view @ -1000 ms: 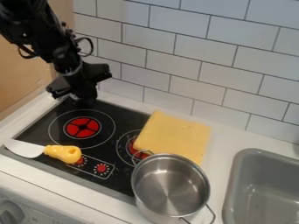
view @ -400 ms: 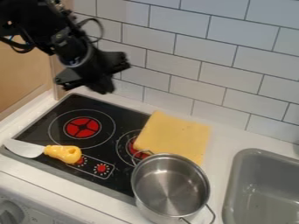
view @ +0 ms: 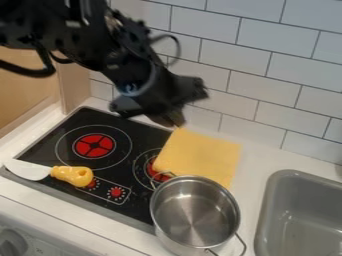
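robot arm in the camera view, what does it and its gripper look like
The robot arm is black, with chunky joints and bolt-like bumps along its links. A dark cable loops beside it, and another hangs at the upper left. The gripper is black too, with a wide, angular body that flares out to both sides.

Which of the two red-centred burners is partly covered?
The burner closer to the metal pot: the yellow cloth lies over part of it, while the other burner is fully uncovered.

Blk arm w/ looped cables [view: 175,47]
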